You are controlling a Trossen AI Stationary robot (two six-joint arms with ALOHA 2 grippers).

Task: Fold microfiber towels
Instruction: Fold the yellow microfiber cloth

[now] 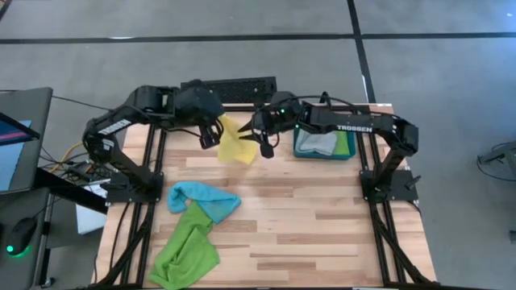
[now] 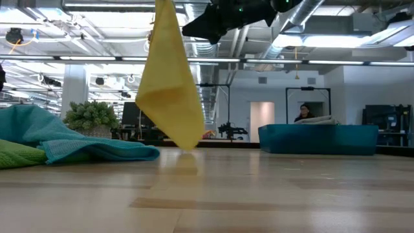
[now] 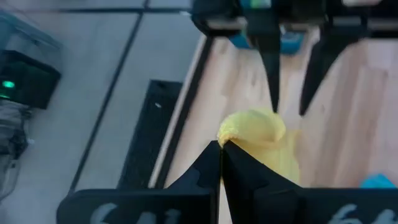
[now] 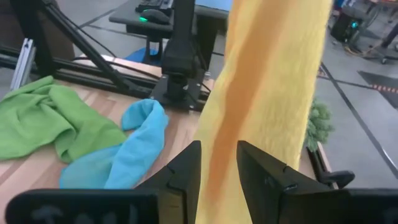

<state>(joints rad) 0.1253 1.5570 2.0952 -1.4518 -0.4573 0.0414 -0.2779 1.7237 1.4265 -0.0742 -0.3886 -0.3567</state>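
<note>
While the pale butcher-block counter [image 1: 322, 234] sits under open ceiling ducting, the left gripper [image 3: 221, 146] is clenched on the top corner of the yellow towel [image 2: 169, 84], which hangs as a soft fuzzy cone above the wood. Right gripper [image 4: 217, 165] fingers are parted just short of the hanging cloth. Light blue towel [image 1: 201, 197] and lime green towel [image 1: 185, 250] lie crumpled near the front left; folded cloths fill the teal bin [image 1: 324, 145].

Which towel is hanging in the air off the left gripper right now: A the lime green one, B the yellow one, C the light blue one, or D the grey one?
B: the yellow towel hangs pinched in the shut left gripper, with its lowest corner just above the table.
</note>
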